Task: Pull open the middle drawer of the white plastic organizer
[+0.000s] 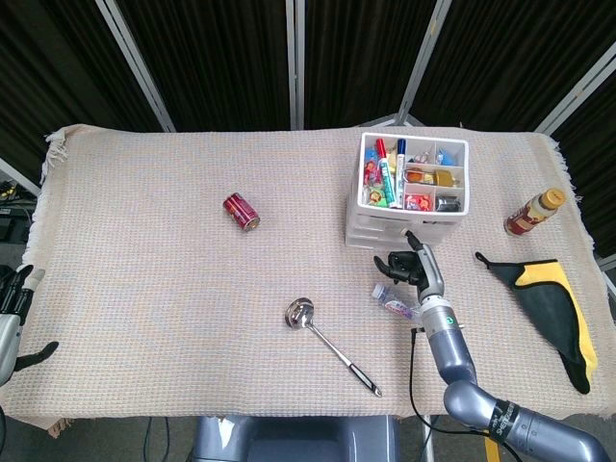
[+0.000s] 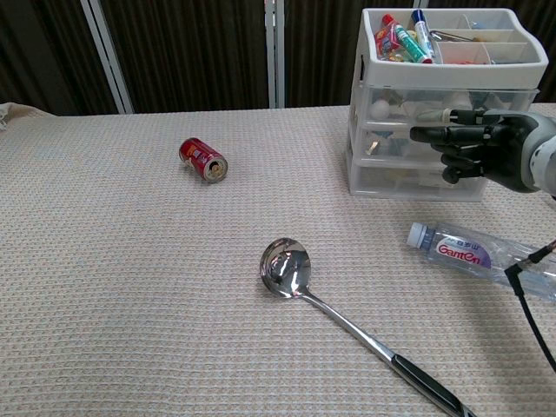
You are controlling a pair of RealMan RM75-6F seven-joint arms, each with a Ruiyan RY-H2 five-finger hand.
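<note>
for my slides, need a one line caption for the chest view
Right hand at the front of the white plastic organizer, fingers by its middle drawer; ladle in the foreground.

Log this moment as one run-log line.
right hand: fingers at organizer middle drawer front, grip unclear | left hand: idle at table edge | bottle: lying beside organizer
</note>
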